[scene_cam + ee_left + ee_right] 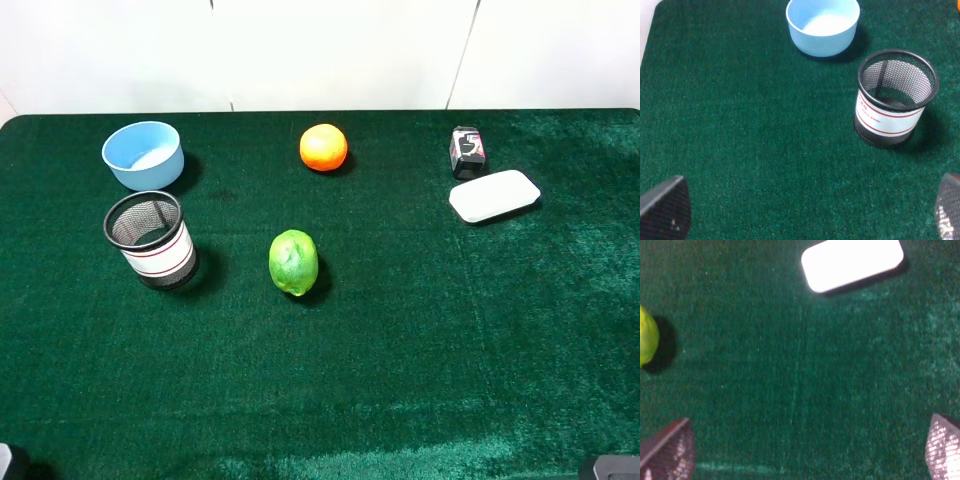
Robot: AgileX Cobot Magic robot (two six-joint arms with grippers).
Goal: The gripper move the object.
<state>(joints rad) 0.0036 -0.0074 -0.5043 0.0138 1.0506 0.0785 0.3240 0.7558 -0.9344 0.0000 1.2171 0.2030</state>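
Small black rectangular box (467, 151) with red and white print was seen untouched at the far right of the green felt table (400, 350), just beside the flat white rounded case (494, 195).
Box was judged light, stiff and easily tipped; a grip across its narrow sides was advised. Left gripper (805, 210) and right gripper (800, 450) were seen spread wide, nothing held, both well apart from the box.

high: overhead, whole table (400, 400) | wrists: well above cloth | shared: mesh cup (151, 240), white case (493, 195)
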